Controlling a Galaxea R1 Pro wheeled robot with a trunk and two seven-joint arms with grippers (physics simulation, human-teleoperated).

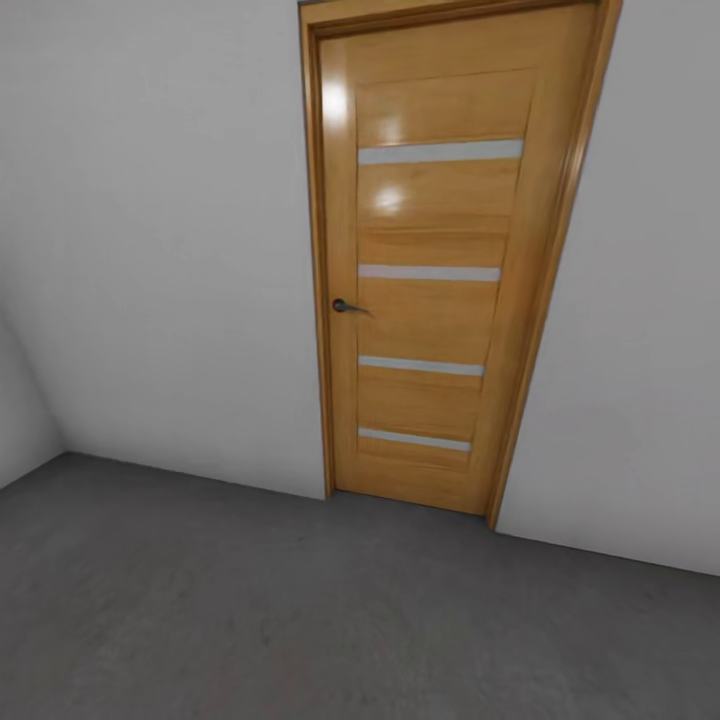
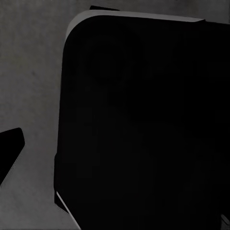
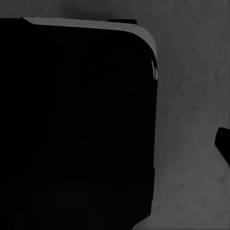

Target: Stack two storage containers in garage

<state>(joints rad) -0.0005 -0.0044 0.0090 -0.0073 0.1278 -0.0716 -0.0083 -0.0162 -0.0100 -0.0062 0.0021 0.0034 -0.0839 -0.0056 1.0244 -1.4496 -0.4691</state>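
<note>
The two storage containers are out of view. I face a corner of the garage, with pale grey walls [image 1: 150, 250] and a dark grey concrete floor [image 1: 300, 620]. In the left wrist view, one dark fingertip [image 2: 9, 149] of my left gripper juts in over the floor [image 2: 28, 72], beside a large black rounded body [image 2: 143, 124] of the robot. The right wrist view has a dark fingertip [image 3: 223, 143] at its edge, over floor [image 3: 191, 120] and next to the same kind of black body [image 3: 76, 124]. Nothing is seen between the fingers, and their spacing is hidden.
A closed wooden door [image 1: 440, 260] with several frosted strips and a dark lever handle [image 1: 346, 306] stands straight ahead in the wall. A second wall [image 1: 20, 400] meets it at the left corner. Bare concrete stretches in front of the door.
</note>
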